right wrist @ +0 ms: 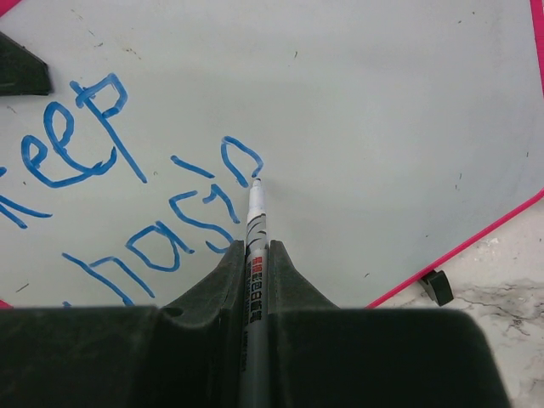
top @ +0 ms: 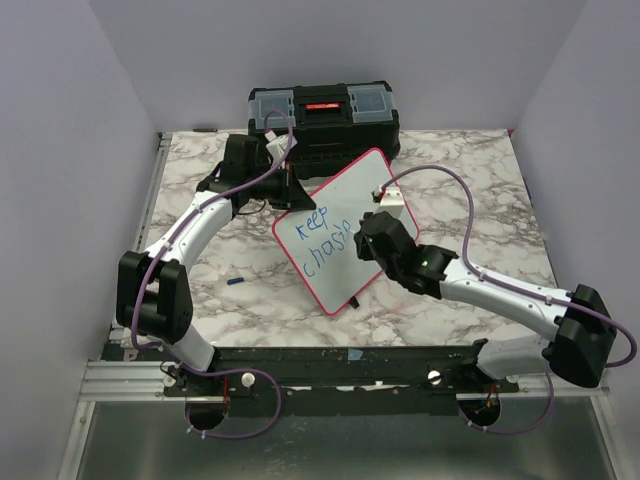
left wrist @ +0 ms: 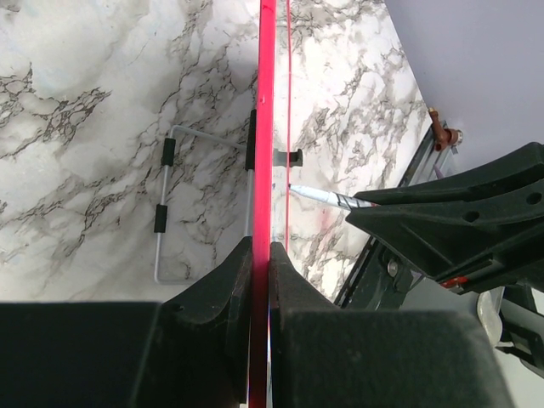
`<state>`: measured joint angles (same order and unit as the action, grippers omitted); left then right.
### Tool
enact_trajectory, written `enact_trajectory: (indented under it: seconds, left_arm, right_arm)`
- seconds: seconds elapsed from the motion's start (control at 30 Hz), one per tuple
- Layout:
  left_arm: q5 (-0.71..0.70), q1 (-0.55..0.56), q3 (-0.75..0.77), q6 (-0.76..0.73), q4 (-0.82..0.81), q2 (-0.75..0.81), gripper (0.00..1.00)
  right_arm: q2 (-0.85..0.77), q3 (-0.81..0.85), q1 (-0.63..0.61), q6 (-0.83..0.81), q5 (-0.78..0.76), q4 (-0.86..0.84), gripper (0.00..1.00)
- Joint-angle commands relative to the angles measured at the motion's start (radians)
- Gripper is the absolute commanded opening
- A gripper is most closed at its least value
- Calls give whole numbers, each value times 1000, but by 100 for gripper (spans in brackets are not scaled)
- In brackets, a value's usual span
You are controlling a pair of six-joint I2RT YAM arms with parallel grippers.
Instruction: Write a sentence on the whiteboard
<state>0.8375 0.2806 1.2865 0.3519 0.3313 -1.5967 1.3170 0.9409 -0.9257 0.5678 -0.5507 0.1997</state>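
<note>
right wrist: jaws clamp a marker, tip touching the whiteboard ahead.

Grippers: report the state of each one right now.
Left gripper: shut on the whiteboard, clamping its red edge.
Right gripper: shut on the marker, tip on the whiteboard.

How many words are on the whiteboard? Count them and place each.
2. "keep" sits on the upper line; unfinished "chasin" runs below it, ending at the marker tip. The right tool may hide more.
</note>
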Motion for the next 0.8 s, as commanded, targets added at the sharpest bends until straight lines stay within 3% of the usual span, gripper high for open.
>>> enact_trajectory:
  seconds: [0.0,0.77]
  left_arm:
    - [34,11,35,-21,-8,35,0]
    - [34,11,40,-24,-6,29,0]
  right_arm:
    - [-53,-22,29,13,15,-15,1]
    - [52,69,106,-39,81,-76,1]
